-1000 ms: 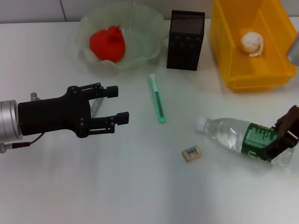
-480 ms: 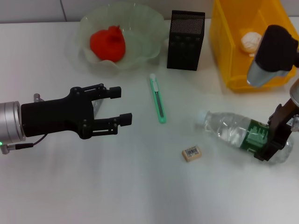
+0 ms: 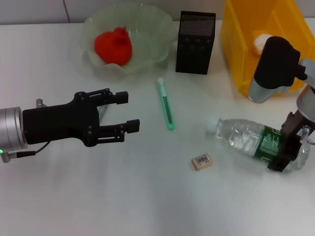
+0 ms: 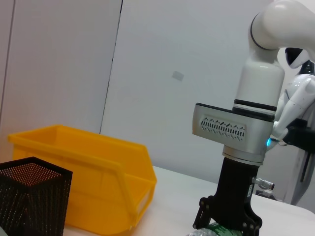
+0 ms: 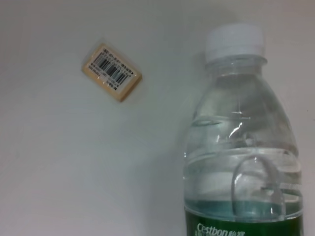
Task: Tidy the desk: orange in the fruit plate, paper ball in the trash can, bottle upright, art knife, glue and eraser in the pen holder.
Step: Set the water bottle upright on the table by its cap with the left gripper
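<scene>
The clear bottle [image 3: 241, 138] with a green label lies on its side at the right. My right gripper [image 3: 284, 147] is shut on its label end. The right wrist view shows the bottle [image 5: 241, 142] close up, cap away from the camera, with the eraser [image 5: 111, 72] beside it. The eraser [image 3: 202, 162] lies left of the bottle. The green art knife [image 3: 166, 104] lies mid-table. The orange [image 3: 113, 45] sits in the glass fruit plate [image 3: 157, 29]. The paper ball [image 3: 259, 41] is in the yellow bin [image 3: 236, 49]. My left gripper [image 3: 127, 111] hovers open at the left, over a slim grey object [image 3: 101, 114].
The black mesh pen holder [image 3: 196, 42] stands between the plate and the bin. It also shows in the left wrist view, the pen holder [image 4: 32, 201] next to the yellow bin [image 4: 78, 177]. My right forearm [image 3: 273, 69] hangs over the bin's front edge.
My right arm came down over the bottle and its wrist turned; the bottle shifted slightly with it. The left gripper crept a little to the right.
</scene>
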